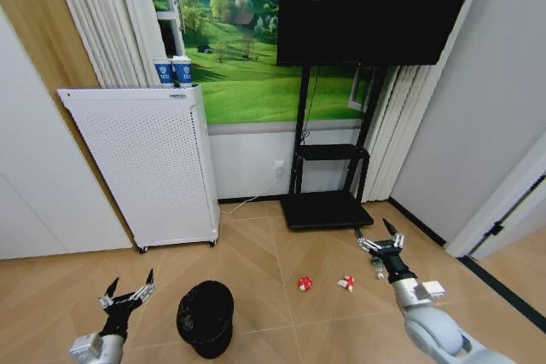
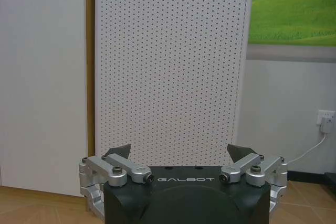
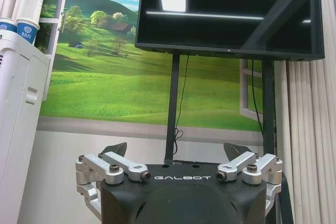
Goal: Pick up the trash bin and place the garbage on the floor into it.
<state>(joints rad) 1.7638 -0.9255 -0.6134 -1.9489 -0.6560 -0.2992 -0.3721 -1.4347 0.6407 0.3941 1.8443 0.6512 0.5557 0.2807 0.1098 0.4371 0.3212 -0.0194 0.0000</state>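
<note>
The trash bin (image 1: pixel 206 318), small, black and round, stands upright on the wooden floor at the lower middle of the head view. My left gripper (image 1: pixel 130 286) hovers open just to its left, apart from it. Two red-and-white pieces of garbage (image 1: pixel 304 283) (image 1: pixel 346 283) lie on the floor right of the bin. A small clear bottle (image 1: pixel 379 271) lies beside my right gripper (image 1: pixel 379 234), which is open and held above the floor near it. Both wrist views show the open fingers (image 2: pixel 118 152) (image 3: pixel 115 149) with nothing between them.
A white perforated cabinet (image 1: pixel 145 168) with two blue-and-white cups (image 1: pixel 172 72) on top stands at the left wall. A black TV stand (image 1: pixel 328 202) with a large screen (image 1: pixel 375 6) stands behind the garbage. A white wall runs along the right.
</note>
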